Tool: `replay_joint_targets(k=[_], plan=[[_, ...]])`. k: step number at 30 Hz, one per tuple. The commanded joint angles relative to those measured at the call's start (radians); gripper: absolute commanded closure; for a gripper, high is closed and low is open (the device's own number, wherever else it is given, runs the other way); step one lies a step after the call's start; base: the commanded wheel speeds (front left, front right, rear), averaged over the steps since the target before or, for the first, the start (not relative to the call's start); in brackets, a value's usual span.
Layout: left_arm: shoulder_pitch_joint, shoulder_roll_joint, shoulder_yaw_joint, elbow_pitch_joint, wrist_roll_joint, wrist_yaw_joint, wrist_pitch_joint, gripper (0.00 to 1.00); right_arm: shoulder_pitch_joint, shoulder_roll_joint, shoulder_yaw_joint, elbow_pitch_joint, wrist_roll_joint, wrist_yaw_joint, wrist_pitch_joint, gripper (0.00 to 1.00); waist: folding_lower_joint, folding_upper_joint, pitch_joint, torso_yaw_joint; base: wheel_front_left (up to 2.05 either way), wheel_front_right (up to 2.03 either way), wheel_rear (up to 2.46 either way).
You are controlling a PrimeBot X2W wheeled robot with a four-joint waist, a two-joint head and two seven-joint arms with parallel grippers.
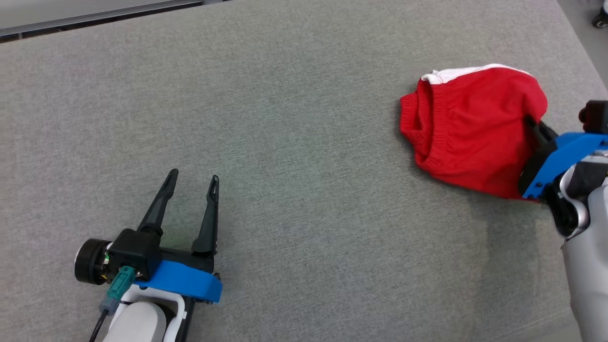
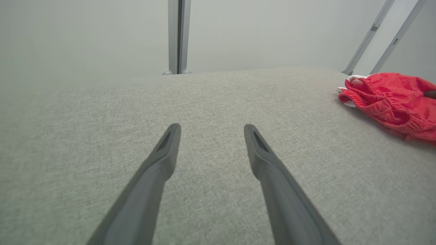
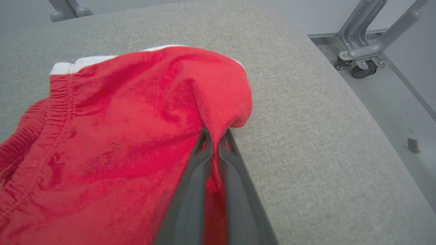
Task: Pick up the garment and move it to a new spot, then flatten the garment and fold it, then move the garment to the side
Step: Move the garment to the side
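Note:
A red garment [image 1: 470, 128] with a white trim lies bunched at the right of the grey table [image 1: 304, 142]. My right gripper [image 3: 215, 134] is shut on a fold of the garment [image 3: 136, 136] at its right side; in the head view its fingertips are hidden in the cloth. My left gripper [image 1: 194, 176] rests open at the lower left, far from the garment, nothing between its fingers [image 2: 163, 153]. The left wrist view shows the garment [image 2: 391, 102] at the far right.
The table's right edge [image 3: 357, 98] runs close beside the garment, with floor and a wheeled metal frame [image 3: 364, 58] beyond. A metal post [image 2: 178, 35] stands past the far edge. Wide bare tabletop lies between the grippers.

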Motion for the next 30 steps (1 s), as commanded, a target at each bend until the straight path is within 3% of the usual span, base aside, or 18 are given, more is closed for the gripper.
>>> replay_joint_targets(k=[1, 10, 15, 16, 17, 18, 24, 30], plan=[[-0.014, 0.014, 0.004, -0.007, 0.004, 0.005, 0.003, 0.0, -0.041, -0.012, -0.009, 0.006, -0.008, 0.0, -0.003, 1.0, -0.0002, 0.0, 0.01, 0.017, 0.0, 0.0, 0.0], [-0.007, 0.027, 0.018, -0.052, 0.0, 0.025, 0.002, 0.0, -0.179, -0.159, -0.08, 0.1, -0.109, 0.0, 0.048, 1.0, -0.0002, 0.0, 0.042, 0.136, 0.0, 0.0, 0.0], [0.008, 0.026, 0.019, -0.061, -0.01, 0.03, -0.004, 0.0, -0.21, -0.218, -0.098, 0.101, -0.183, 0.0, 0.057, 1.0, -0.0002, 0.0, 0.054, 0.171, 0.0, 0.0, 0.0], [0.008, 0.026, 0.02, -0.059, -0.011, 0.031, -0.008, 0.0, -0.212, -0.22, -0.099, 0.1, -0.199, 0.0, 0.06, 0.81, -0.0002, 0.0, 0.055, 0.173, 0.0, 0.0, 0.0], [0.009, 0.026, 0.02, -0.057, -0.011, 0.03, -0.011, 0.0, -0.213, -0.222, -0.101, 0.097, -0.212, 0.0, 0.058, 0.55, -0.0002, 0.0, 0.056, 0.176, 0.0, 0.0, 0.0], [0.009, 0.024, 0.018, -0.057, -0.011, 0.032, -0.011, 0.0, -0.216, -0.223, -0.106, 0.095, -0.22, 0.0, 0.055, 0.0, -0.0002, 0.0, 0.057, 0.177, 0.0, 0.0, 0.0], [-0.001, 0.02, 0.012, -0.049, -0.017, 0.035, -0.018, 0.0, -0.208, -0.184, -0.124, 0.079, -0.25, 0.0, 0.025, 0.0, -0.0002, 0.0, 0.049, 0.177, 0.0, 0.0, 0.0], [0.0, 0.021, 0.016, -0.042, -0.027, 0.038, -0.023, 0.0, -0.208, -0.14, -0.059, 0.037, -0.211, 0.0, -0.009, 0.0, -0.0002, 0.0, 0.015, 0.174, 0.0, 0.0, 0.0]])
